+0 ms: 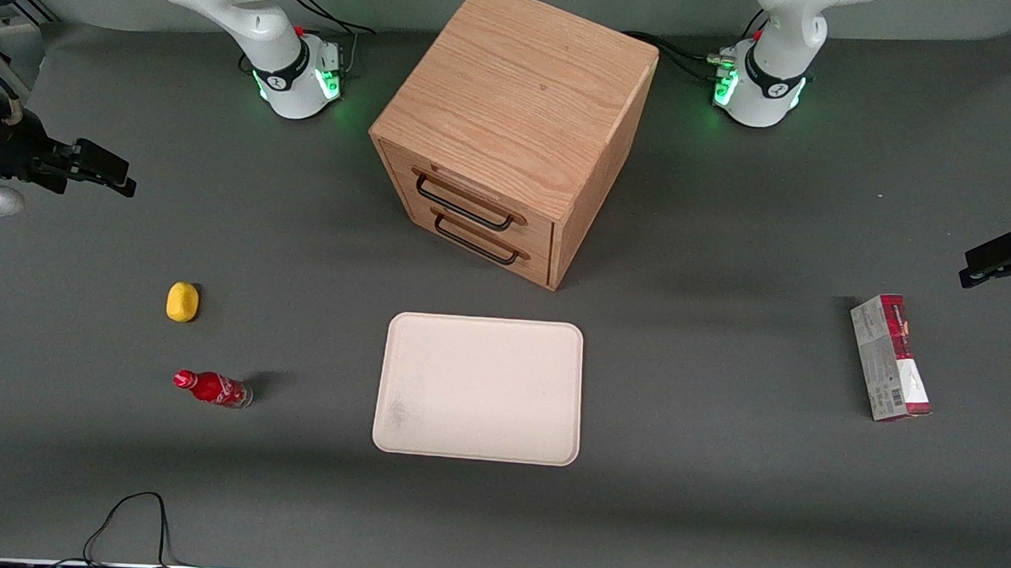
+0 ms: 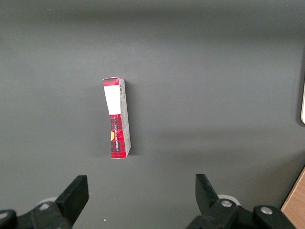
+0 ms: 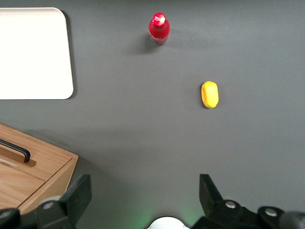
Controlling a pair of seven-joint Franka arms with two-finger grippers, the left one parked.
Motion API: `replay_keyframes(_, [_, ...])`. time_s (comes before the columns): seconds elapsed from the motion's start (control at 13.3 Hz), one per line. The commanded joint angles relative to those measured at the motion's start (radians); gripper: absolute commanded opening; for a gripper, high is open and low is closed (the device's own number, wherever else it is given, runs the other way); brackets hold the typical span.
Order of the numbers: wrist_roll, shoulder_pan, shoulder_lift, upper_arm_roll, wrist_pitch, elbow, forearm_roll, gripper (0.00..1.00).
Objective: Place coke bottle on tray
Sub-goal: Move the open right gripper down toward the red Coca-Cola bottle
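Nearest the front camera: the coke bottle point(image 1: 212, 388), apparently upright on the dark table point(image 1: 717, 515) toward the working arm's end, red cap point(image 3: 158, 20) up in the right wrist view. Well apart from the tray point(image 1: 479, 390), with bare table between them. No contact with anything but the table.

About level with it, at the middle of the table: the tray, flat, bearing nothing, faint grey smudge near one corner.

A little farther from the camera than the bottle, near it but not touching: a yellow lump point(image 1: 182, 301). Toward the parked arm's end, at much the same depth: a red-and-grey carton point(image 1: 890, 358), lying flat, of no use to the task.

Farther again, past the tray: a wooden drawer box point(image 1: 512, 131), both drawers seemingly shut, black handles facing the tray.

Well above the table at the working arm's end: the right arm's gripper point(image 3: 143, 195), jaws spread wide, nothing between them, well apart from the bottle.

By the look of it, no part of the task done: bottle not grasped, not lifted, not on the tray. Left to do: descent over the bottle, closing on its body, lift, carry across to the tray, set-down inside the low rim, release.
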Motion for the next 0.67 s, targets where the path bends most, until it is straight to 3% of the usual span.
replay_keyframes(0.0, [0.029,0.001,-0.008,0.013,-0.009,-0.005,-0.015,1.0])
replay_keyframes(0.3, [0.011,-0.007,0.084,0.012,-0.004,0.116,-0.013,1.0])
replay_keyframes(0.6, [-0.064,-0.01,0.337,-0.002,-0.003,0.366,-0.001,1.0])
